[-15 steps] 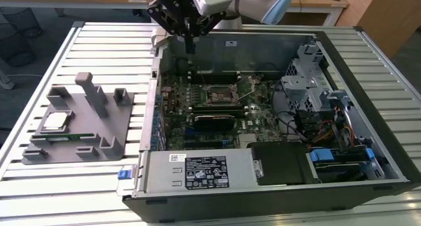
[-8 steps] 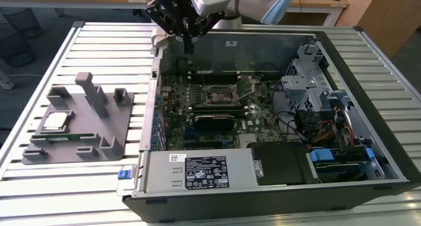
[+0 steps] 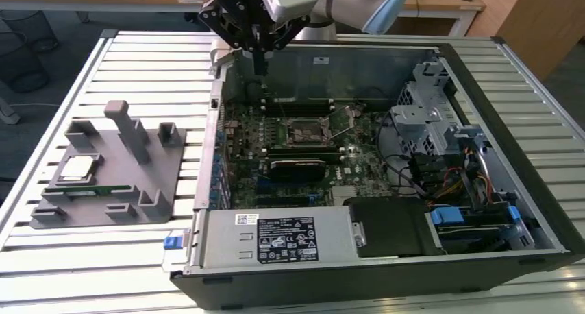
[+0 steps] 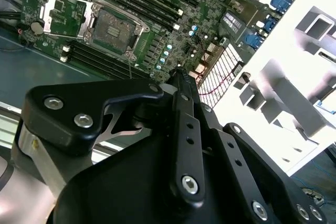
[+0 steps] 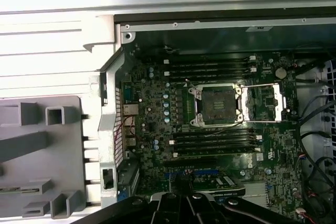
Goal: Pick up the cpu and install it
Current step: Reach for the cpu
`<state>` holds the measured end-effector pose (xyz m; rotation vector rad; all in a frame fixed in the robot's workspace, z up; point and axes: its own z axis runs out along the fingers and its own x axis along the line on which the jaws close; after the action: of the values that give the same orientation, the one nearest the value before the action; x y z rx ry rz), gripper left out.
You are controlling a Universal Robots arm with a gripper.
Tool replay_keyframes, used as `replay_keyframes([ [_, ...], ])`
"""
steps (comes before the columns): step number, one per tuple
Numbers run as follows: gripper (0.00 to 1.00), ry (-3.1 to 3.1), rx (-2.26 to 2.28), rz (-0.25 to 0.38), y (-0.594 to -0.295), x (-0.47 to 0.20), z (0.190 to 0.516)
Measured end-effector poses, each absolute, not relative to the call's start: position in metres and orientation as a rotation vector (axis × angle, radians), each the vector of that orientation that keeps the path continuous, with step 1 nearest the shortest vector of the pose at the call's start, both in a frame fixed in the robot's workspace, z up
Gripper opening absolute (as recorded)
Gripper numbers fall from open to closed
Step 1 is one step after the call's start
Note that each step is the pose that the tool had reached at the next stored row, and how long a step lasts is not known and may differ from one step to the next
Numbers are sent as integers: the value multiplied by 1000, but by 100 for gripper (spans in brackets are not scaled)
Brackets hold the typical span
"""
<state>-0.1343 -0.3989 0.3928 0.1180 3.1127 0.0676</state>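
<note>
While the cpu lies on the grey fixture, well apart from the end effector, pickup looks unstarted. Pressed together and empty above the case, its fingers must spread for grasping.

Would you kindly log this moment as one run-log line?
claw: shut, empty, over case | cpu: on grey fixture | socket: open, empty

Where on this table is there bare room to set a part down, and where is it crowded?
In the exterior view, bare slats of the table lie behind the grey holder and in front of it. The strip between holder and computer case is narrow. Inside the case it is crowded: board, cables, drive cage, with the gripper above.
</note>
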Motion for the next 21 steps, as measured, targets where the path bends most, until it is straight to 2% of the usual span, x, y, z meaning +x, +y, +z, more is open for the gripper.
replay_keyframes([
  [21,11,3113,118,68,-399,-140,392],
])
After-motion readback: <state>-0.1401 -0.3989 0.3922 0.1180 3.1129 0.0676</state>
